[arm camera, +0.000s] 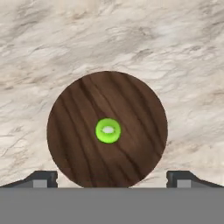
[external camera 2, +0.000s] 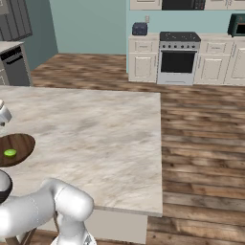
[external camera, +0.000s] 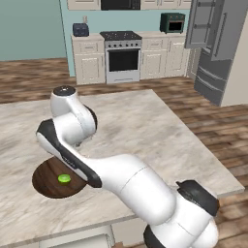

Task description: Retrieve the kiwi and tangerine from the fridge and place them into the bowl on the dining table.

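The dark-brown wooden bowl (arm camera: pixel 83 100) rests on the dining table (arm camera: pixel 109 35), directly below my gripper (arm camera: pixel 112 179). The yellow-green kiwi (arm camera: pixel 108 130) lies loose in the middle of the bowl. My gripper is open, its two fingertips (arm camera: pixel 41 179) spread wide above the bowl's near rim with nothing between them. From the base, the bowl (external camera: pixel 46 181) with the kiwi (external camera: pixel 64 178) sits near the table's (external camera: pixel 145 126) front left, partly behind my arm. The bowl (external camera 2: pixel 21 141) and kiwi (external camera 2: pixel 10 153) also appear at the left edge. The fridge (external camera: pixel 218 53) stands far right, upper doors swung open. The tangerine is out of view.
A stove (external camera: pixel 122 55) with cream cabinets, a toaster (external camera: pixel 80 30) and a green countertop oven (external camera: pixel 172 23) line the back wall. Wood floor separates the table from them. My own arm crosses over the table's front left part.
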### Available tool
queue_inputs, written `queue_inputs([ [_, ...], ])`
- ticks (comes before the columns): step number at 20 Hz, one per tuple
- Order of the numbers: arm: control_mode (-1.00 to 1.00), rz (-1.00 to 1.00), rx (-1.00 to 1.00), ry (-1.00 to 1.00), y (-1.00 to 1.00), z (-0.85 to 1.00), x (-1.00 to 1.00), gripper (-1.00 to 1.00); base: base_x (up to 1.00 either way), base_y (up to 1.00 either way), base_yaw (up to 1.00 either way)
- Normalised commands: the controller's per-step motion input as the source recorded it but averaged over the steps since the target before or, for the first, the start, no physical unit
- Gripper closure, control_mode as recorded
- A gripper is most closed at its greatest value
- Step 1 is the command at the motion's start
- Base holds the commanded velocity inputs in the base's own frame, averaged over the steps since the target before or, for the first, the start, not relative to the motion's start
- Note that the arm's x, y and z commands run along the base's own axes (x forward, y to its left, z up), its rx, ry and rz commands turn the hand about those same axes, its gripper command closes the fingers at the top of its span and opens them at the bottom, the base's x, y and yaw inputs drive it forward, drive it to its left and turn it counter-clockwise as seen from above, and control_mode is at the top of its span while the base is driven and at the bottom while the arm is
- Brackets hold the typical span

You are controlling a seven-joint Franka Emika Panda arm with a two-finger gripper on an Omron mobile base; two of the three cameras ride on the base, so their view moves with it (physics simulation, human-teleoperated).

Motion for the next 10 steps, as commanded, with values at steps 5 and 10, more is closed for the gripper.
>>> queue_inputs([
  [5,-1.0,-0.09,0.04,0.03,-1.0,0.72,-0.75,-1.0,0.0,0.0,0.0],
  [10,-1.0,-0.04,0.01,0.0,-1.0,0.45,-0.89,-1.0,0.0,0.0,0.0],
])
